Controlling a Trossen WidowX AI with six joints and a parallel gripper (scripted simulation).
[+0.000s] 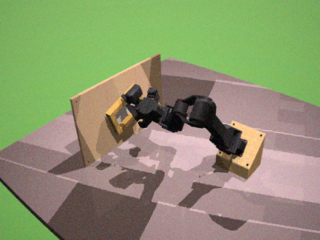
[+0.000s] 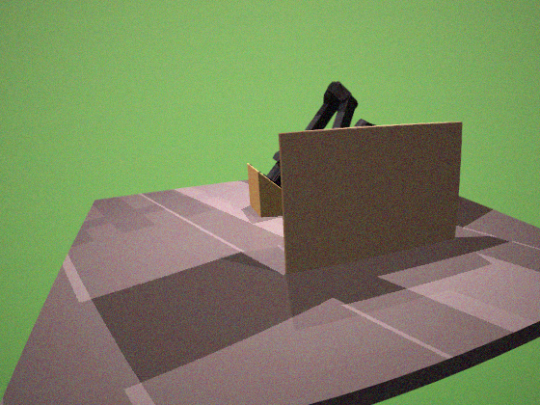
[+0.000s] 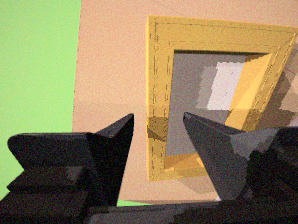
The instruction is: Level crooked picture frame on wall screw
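The yellow picture frame (image 1: 115,108) (image 3: 157,75) hangs tilted on the wooden wall board, its left end lower than its right end in the top view. My gripper (image 1: 125,101) (image 3: 158,116) is open at the frame's upper bar. In the wrist view one fingertip shows beyond the bar's outer edge and the other over the frame's opening, with the bar between them and a gap on each side. Whether the tips reach around the bar in depth cannot be told. The screw and notched strip are hidden. The exterior view shows only the board's back, which hides frame and gripper.
The wall board (image 1: 85,115) (image 2: 371,202) (image 3: 110,60) stands upright on the table (image 1: 107,216) (image 2: 193,347). The arm reaches to it from a wooden base block (image 1: 254,143) (image 2: 255,193). Patchy shadows cross the table and board.
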